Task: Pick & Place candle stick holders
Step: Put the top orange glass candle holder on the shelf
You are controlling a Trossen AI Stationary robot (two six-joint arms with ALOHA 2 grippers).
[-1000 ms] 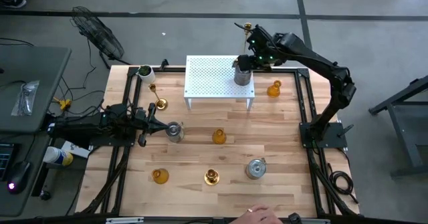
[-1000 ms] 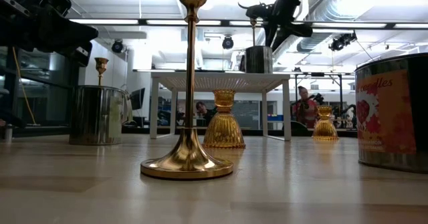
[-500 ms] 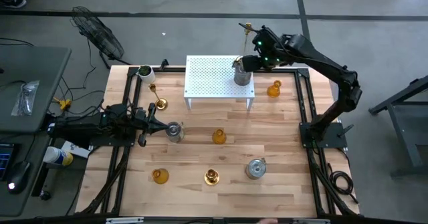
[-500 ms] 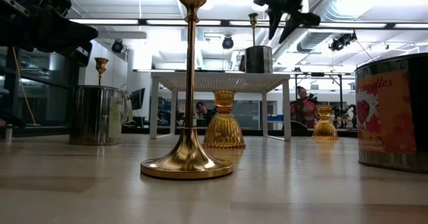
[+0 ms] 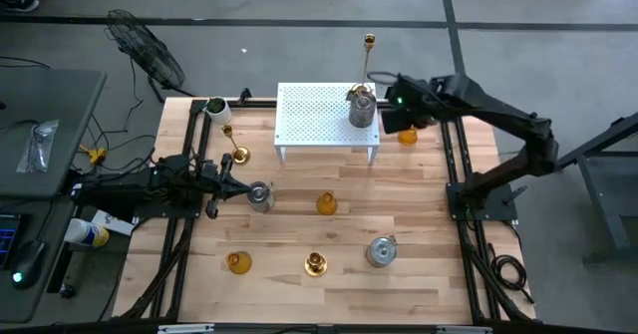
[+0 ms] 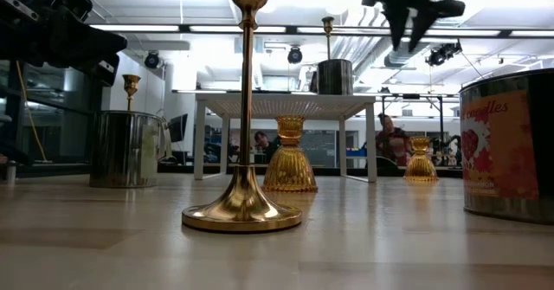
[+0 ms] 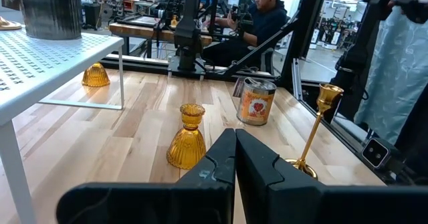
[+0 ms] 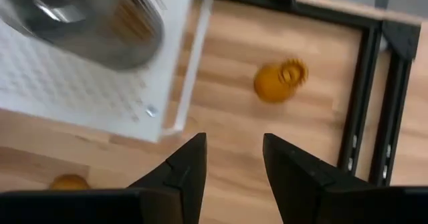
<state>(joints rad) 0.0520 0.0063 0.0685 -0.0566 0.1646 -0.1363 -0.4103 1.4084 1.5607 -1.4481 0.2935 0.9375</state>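
High view: the right end effector (image 5: 392, 103), fingers spread and empty, hovers just beside the white perforated metal rack (image 5: 317, 115). The small amber-orange glass holder (image 5: 408, 134) stands upright on the worktop (image 5: 299, 236) close below it, far from the left end effector (image 5: 235, 182), whose fingers are pressed together.

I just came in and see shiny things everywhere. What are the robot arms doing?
They are sorting candle holders. The right claw hangs open and empty beside the white rack, where a silver cup and a gold stick stand. An orange glass holder sits just below that claw. The left claw waits shut by another silver cup.
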